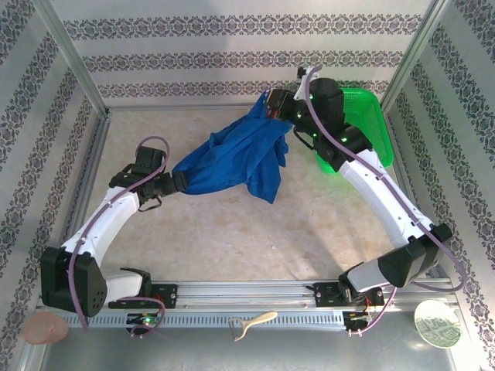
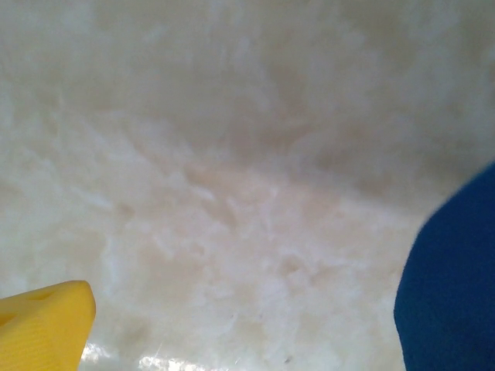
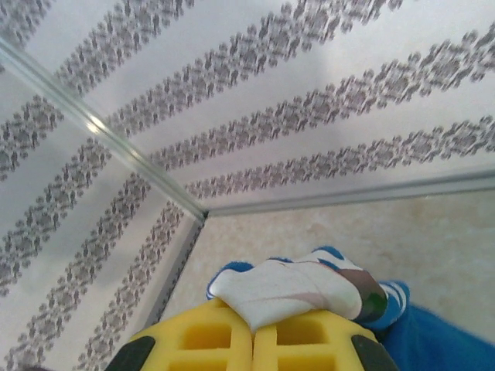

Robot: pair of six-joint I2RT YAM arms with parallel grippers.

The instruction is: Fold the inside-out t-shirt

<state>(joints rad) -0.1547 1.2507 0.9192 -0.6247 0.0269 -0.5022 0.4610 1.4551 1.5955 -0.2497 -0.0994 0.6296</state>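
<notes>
text: none legible | t-shirt (image 3: 294, 290) print: white and red patch, letters unreadable | view: right wrist

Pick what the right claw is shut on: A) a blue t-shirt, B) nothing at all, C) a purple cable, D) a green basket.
A: in the right wrist view the right claw is pinched shut on a fold of the t-shirt, and from above the blue cloth hangs from it.
</notes>
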